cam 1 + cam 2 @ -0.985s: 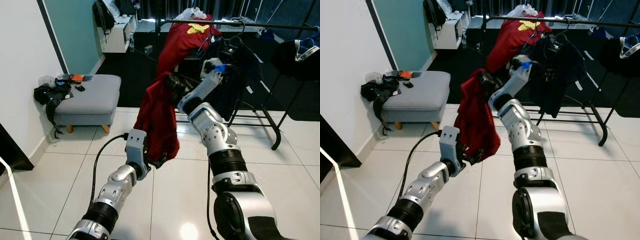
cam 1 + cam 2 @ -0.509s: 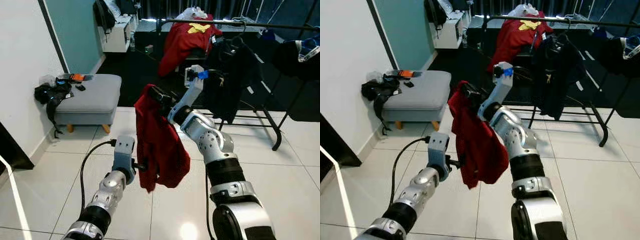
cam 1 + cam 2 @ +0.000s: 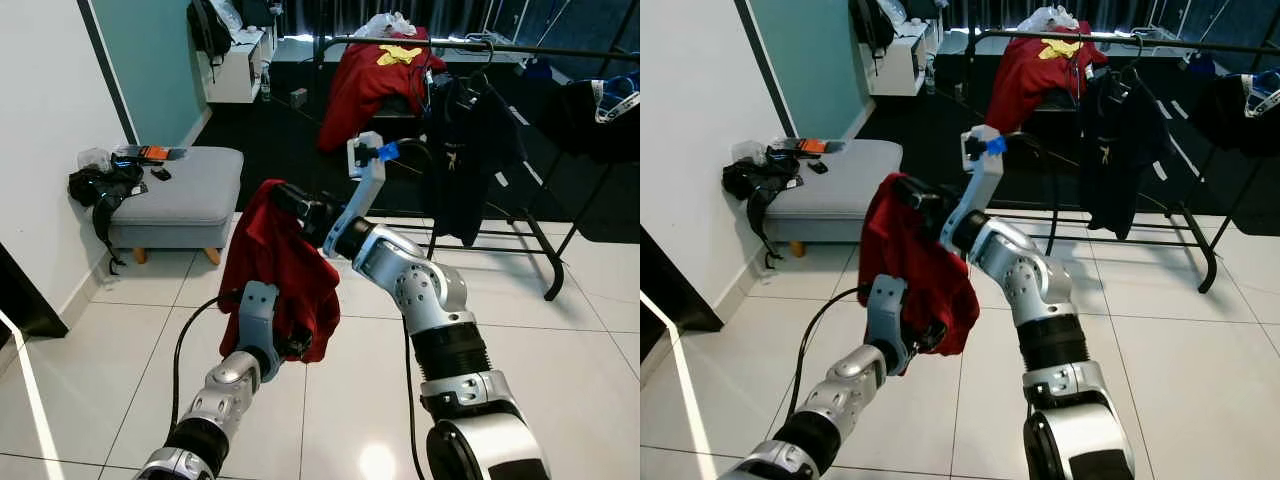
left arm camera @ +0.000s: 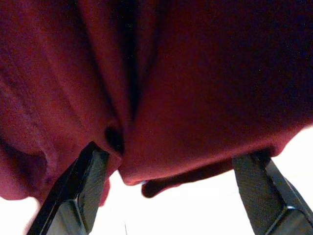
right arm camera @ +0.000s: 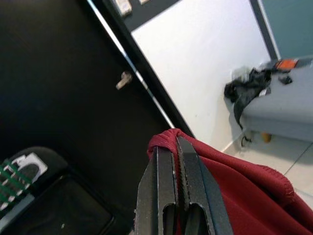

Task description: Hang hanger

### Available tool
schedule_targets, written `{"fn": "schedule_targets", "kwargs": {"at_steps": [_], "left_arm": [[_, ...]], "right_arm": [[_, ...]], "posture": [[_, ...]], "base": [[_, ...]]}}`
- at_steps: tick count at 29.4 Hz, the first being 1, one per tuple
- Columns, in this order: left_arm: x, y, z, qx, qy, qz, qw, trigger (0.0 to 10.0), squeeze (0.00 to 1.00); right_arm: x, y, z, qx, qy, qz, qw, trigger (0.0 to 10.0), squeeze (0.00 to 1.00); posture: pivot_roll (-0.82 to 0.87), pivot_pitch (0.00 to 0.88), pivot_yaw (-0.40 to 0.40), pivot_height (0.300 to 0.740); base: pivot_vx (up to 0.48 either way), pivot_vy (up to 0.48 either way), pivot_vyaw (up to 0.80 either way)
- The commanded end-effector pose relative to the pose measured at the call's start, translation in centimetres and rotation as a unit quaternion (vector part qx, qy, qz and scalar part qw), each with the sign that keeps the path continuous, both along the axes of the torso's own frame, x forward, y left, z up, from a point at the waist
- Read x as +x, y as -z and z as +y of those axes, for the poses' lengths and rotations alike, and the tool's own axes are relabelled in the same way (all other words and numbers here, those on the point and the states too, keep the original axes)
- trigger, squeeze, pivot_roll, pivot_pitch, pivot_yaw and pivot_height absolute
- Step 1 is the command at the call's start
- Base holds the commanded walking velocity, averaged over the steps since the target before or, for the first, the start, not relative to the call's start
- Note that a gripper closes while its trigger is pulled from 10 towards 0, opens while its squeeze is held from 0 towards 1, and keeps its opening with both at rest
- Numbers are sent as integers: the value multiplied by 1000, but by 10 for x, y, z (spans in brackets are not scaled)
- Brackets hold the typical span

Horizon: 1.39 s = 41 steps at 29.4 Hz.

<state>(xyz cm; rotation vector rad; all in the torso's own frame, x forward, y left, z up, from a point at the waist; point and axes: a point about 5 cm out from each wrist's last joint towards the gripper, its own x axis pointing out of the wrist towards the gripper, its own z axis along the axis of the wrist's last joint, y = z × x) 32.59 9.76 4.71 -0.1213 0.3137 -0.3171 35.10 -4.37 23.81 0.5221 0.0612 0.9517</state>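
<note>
A dark red garment [image 3: 272, 270] hangs bunched in mid-air over the tiled floor, short of the clothes rack. My right gripper [image 3: 284, 198] is shut on its top fold; the right wrist view shows the two fingers [image 5: 168, 181] pressed together over the red hem. My left gripper [image 3: 297, 345] sits at the garment's lower edge. In the left wrist view its fingers [image 4: 80, 188] stand wide apart, with the red cloth [image 4: 161, 88] hanging just past them. No hanger can be made out inside the garment.
The black rack bar [image 3: 480, 46] crosses the back, carrying a black garment [image 3: 466, 150]; a red cloth with yellow on it lies behind the bar. A grey ottoman [image 3: 185, 195] with a black bag [image 3: 98, 188] stands at the left by the white wall.
My right gripper has carried the red garment leftward and away from the rack. The left gripper has come up to the garment's lower edge.
</note>
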Motion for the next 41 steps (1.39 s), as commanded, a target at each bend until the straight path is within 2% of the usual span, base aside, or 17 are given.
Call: {"fn": "schedule_targets", "kwargs": {"at_steps": [1, 8, 11, 12, 17, 30, 35, 41], "left_arm": [[0, 3, 2, 5, -12, 7, 1000, 10000, 0], [1, 4, 5, 5, -26, 6, 1000, 10000, 0], [1, 1, 1, -15, -11, -2, 1000, 10000, 0], [-2, -3, -11, -57, 33, -16, 998, 10000, 0], [-7, -6, -20, -85, 82, -35, 992, 10000, 0], [-17, -2, -9, -79, 146, -45, 985, 10000, 0], [-26, 0, -10, -109, 189, -43, 975, 10000, 0], [-33, 2, -11, -119, 224, -33, 967, 10000, 0]], "right_arm": [[-5, -7, 3, 9, -21, -11, 1000, 0, 0], [-8, -10, 4, 8, -35, -13, 999, 0, 0], [-9, -11, 4, 8, -38, -13, 999, 0, 0], [-10, -12, 4, 9, -39, -12, 999, 0, 0], [-11, -14, 2, 10, -33, -13, 999, 0, 0], [-5, -17, -3, 14, -13, -17, 1000, 0, 0], [-3, -18, -3, 15, -10, -18, 1000, 0, 0], [-1, -18, -6, 14, -2, -20, 1000, 0, 0]], "posture": [[70, 76, -7, 740], [71, 75, -9, 740], [70, 75, -10, 740], [69, 76, -9, 740], [66, 76, -8, 740], [73, 71, -12, 740], [73, 64, -16, 740], [73, 54, -18, 740]], "base": [[0, 0, 0], [0, 0, 0], [0, 0, 0], [0, 0, 0], [0, 0, 0], [0, 0, 0], [0, 0, 0], [0, 0, 0]]}}
